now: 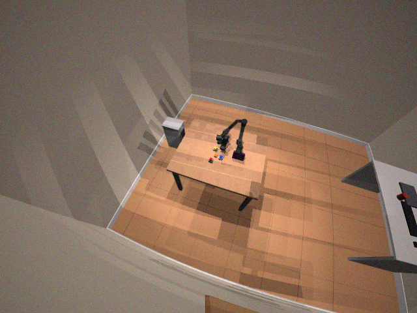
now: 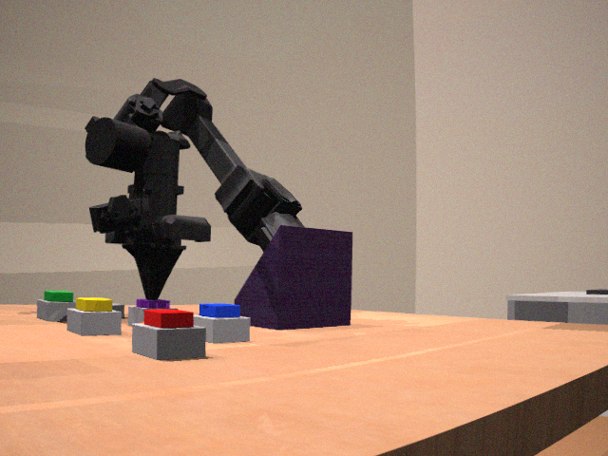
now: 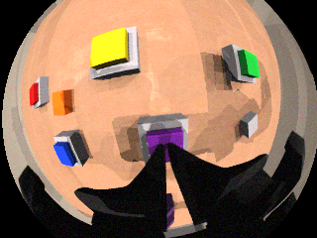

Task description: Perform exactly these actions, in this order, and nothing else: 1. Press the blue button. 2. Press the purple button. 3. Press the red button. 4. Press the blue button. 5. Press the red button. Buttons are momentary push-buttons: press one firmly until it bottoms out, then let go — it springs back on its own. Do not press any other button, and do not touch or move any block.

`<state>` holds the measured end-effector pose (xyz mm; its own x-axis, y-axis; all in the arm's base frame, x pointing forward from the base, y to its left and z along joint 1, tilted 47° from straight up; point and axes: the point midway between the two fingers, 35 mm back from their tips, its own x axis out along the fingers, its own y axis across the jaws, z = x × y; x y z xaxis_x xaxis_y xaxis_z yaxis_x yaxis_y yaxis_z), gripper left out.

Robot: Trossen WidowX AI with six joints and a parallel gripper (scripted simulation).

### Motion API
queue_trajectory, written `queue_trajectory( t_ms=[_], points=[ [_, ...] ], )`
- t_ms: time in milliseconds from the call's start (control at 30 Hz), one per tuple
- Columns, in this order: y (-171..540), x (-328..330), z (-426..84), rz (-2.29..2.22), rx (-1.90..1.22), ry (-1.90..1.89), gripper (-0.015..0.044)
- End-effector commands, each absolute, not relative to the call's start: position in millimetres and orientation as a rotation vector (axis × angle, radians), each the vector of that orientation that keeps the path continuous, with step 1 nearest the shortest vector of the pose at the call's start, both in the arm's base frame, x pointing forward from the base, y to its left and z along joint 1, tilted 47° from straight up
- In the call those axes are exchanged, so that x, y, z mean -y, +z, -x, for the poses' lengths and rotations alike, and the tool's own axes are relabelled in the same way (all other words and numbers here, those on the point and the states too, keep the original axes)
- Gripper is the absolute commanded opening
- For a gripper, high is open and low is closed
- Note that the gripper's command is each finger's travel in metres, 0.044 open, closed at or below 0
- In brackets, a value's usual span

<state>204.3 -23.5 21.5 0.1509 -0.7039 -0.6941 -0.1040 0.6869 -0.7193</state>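
My gripper point(image 2: 152, 298) point(image 3: 165, 147) is shut and empty, pointing straight down. Its fingertips are on the cap of the purple button point(image 2: 142, 303) point(image 3: 165, 134), and they appear to touch it. The purple cap looks slightly lowered in its grey housing, not flush with it. The blue button point(image 1: 221, 157) point(image 2: 219, 310) point(image 3: 64, 154) stands to the right of the purple one in the exterior view, its cap raised. The red button point(image 1: 211, 158) point(image 2: 167, 318) point(image 3: 34, 94) stands nearest that camera, its cap raised. The fingers hide part of the purple cap in the wrist view.
The yellow button point(image 2: 93, 304) point(image 3: 110, 48) and green button point(image 2: 58, 295) point(image 3: 249, 63) stand left of the gripper in the exterior view. An orange block point(image 3: 62, 102) lies between the red and blue buttons. A pale block point(image 3: 249, 125) lies right of the purple button in the wrist view.
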Motion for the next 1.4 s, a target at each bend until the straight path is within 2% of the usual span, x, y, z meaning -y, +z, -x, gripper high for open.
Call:
queue_trajectory(
  t_ms=[0, 633, 900, 1067, 1233, 1367],
  points=[
    [20, 27, -203, 0.753, -1.379, -0.492, 0.0020],
    [21, 24, -204, 0.741, -1.376, -0.492, 0.0020],
    [43, 2, -198, 0.751, -1.380, -0.490, 0.0020],
    [82, -39, -189, 0.750, -1.382, -0.488, 0.0020],
    [82, -47, -193, 0.750, -1.381, -0.488, 0.0020],
    [65, -83, -217, 0.746, -1.381, -0.484, 0.0020]
  ],
)
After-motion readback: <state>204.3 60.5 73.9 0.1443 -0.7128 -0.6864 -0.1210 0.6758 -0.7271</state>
